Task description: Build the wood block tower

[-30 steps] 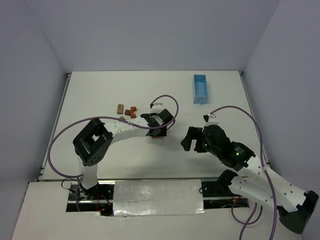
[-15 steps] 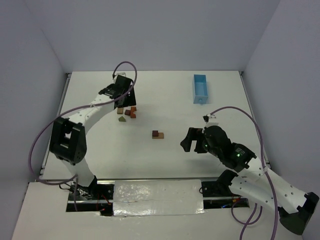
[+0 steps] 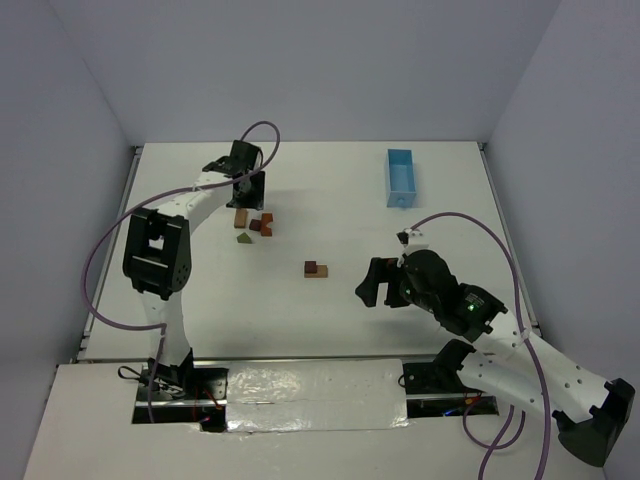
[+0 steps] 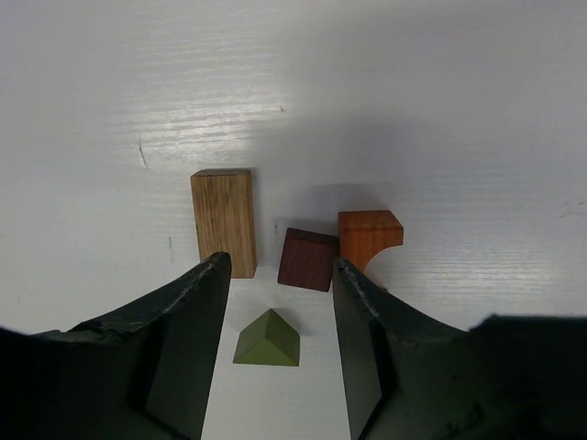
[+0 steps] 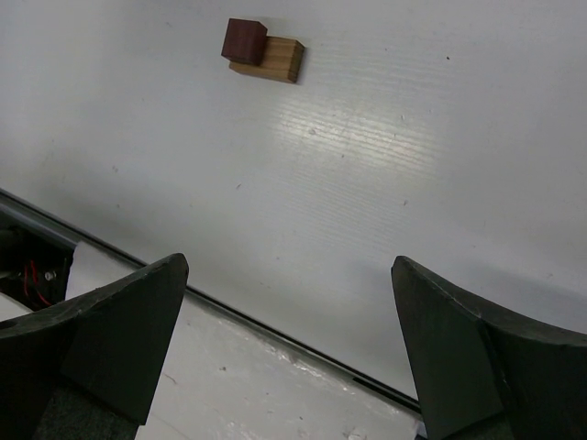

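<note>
The wood block tower (image 3: 316, 269) is a dark red cube on one end of a flat tan block, mid-table; it also shows in the right wrist view (image 5: 263, 50). Loose pieces lie at the far left: a tan block (image 3: 241, 217), a dark red cube (image 3: 256, 224), an orange arch (image 3: 267, 223) and an olive-green triangle (image 3: 243, 238). My left gripper (image 3: 243, 185) hovers open just beyond them. In its wrist view the triangle (image 4: 268, 339) lies between the fingers (image 4: 353, 302), with the tan block (image 4: 223, 220), cube (image 4: 307, 258) and arch (image 4: 367, 236) ahead. My right gripper (image 3: 372, 283) is open and empty, right of the tower.
A light-blue rectangular tray (image 3: 401, 177) stands at the back right. Purple cables loop over both arms. The table's near edge with a dark slot (image 5: 275, 330) runs under the right gripper (image 5: 286, 266). Grey walls enclose the table on three sides.
My left gripper left the centre stack, with the dark red cube now on the tan block, and swung to the far-left loose pieces. My right gripper shifted slightly left.
</note>
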You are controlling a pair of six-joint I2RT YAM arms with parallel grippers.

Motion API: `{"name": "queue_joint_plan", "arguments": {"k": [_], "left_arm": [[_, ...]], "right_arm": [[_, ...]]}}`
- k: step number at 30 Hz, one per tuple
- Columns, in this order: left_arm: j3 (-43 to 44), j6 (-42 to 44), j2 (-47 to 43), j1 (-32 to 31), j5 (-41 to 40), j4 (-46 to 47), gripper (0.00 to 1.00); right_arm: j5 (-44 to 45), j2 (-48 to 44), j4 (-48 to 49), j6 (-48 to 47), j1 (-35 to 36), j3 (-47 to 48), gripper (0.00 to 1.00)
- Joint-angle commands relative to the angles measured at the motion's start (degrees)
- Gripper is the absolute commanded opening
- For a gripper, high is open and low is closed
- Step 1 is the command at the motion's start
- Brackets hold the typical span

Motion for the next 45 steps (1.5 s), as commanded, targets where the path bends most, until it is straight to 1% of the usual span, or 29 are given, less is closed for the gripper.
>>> {"name": "queue_joint_plan", "arguments": {"k": [1, 5, 7, 15, 20, 25, 32, 36, 41, 45], "left_arm": [[1.39, 1.88, 0.9, 0.1, 3.53, 0.11, 0.6], [1.21, 1.27, 2.74, 0.1, 5.55, -0.06, 0.58], [1.04, 0.47, 3.36, 0.1, 5.12, -0.32, 0.56], [-1.51, -0.84, 4.32, 0.19, 6.52, 2.05, 0.55], [-2.04, -1.02, 4.24, 0.1, 6.08, 1.88, 0.53], [-3.71, -2.34, -0.14, 0.28, 5.73, 3.89, 0.57], [-4.76, -3.31, -4.64, 1.68, 6.87, 5.13, 0.58], [-4.24, -2.78, -3.59, 2.39, 7.22, 4.07, 0.58], [-3.89, -2.43, -1.22, 2.39, 8.63, 4.16, 0.54], [-3.97, -2.34, 0.37, 2.39, 9.51, 4.69, 0.56]], "right_arm": [[-0.47, -0.44, 2.25, -1.34, -0.22, -0.1, 1.0], [-0.29, -0.44, 1.9, -1.34, -0.22, -0.02, 1.0], [-0.38, -0.53, 1.72, -1.43, -0.22, 0.16, 1.0], [-0.56, -0.18, 1.2, -2.13, -0.22, 0.42, 1.0], [-0.82, 0.79, 1.9, -2.22, -0.22, 0.42, 1.0], [-1.43, 1.4, 2.34, -2.31, -0.14, 0.07, 1.0], [-2.14, 1.67, 2.6, -2.49, -0.14, -0.37, 1.0], [-2.31, 1.67, 2.52, -2.4, -0.13, -0.46, 1.0], [-2.14, 0.97, 1.99, -2.66, -0.05, -0.28, 1.0], [-1.61, 0.35, 1.2, -2.75, -0.13, -0.19, 1.0]]}}
